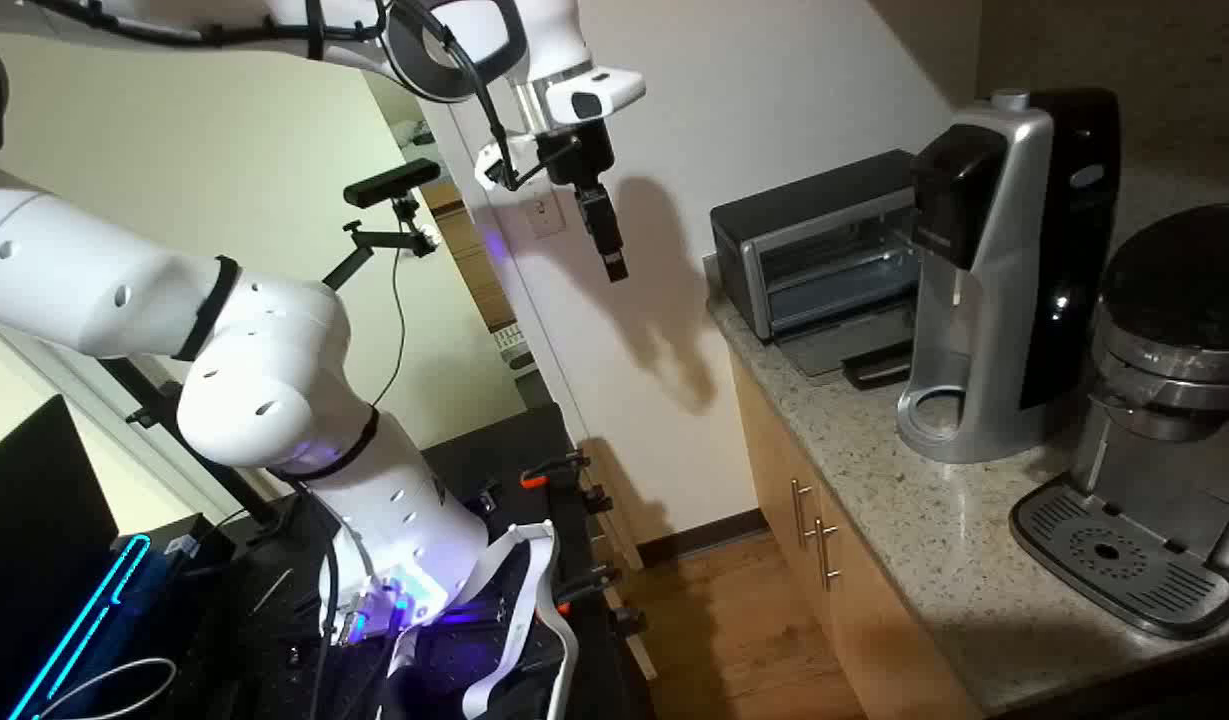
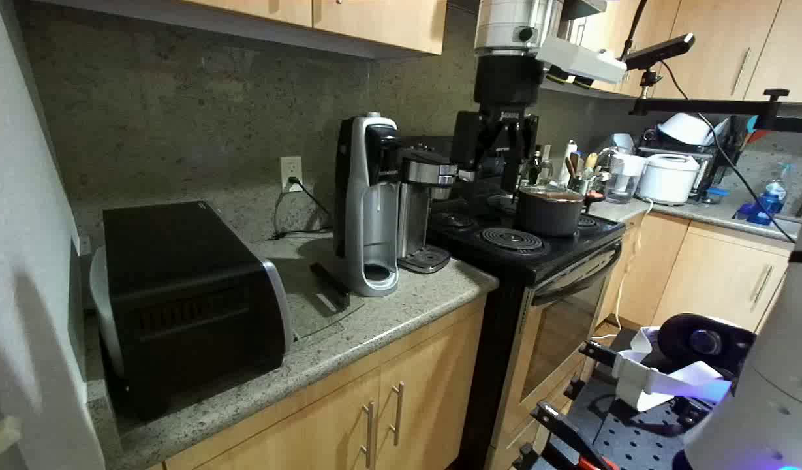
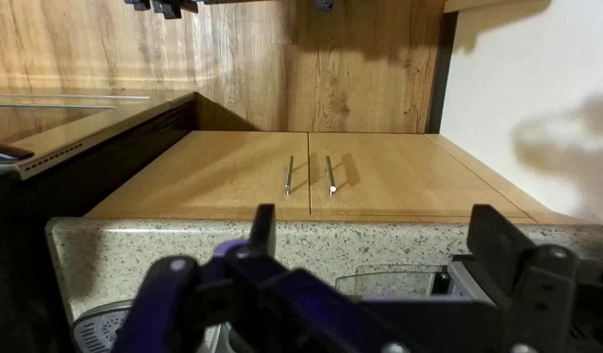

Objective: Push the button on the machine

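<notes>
Black jaws spread wide, my Robotiq gripper (image 3: 372, 218) hung in mid-air, well apart from the tall silver-and-black soda maker (image 1: 1002, 275) standing on the speckled countertop (image 1: 944, 535).

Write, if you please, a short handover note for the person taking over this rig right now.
Gripper: jaws open, holding nothing, in mid-air.
Machine: upright on the counter, between the toaster oven and the round dark-topped appliance.
Done: nothing touches the machine; whether a press was already made cannot be told.
Left: presumably the push itself; the raised cap on top is probably the button.
</notes>
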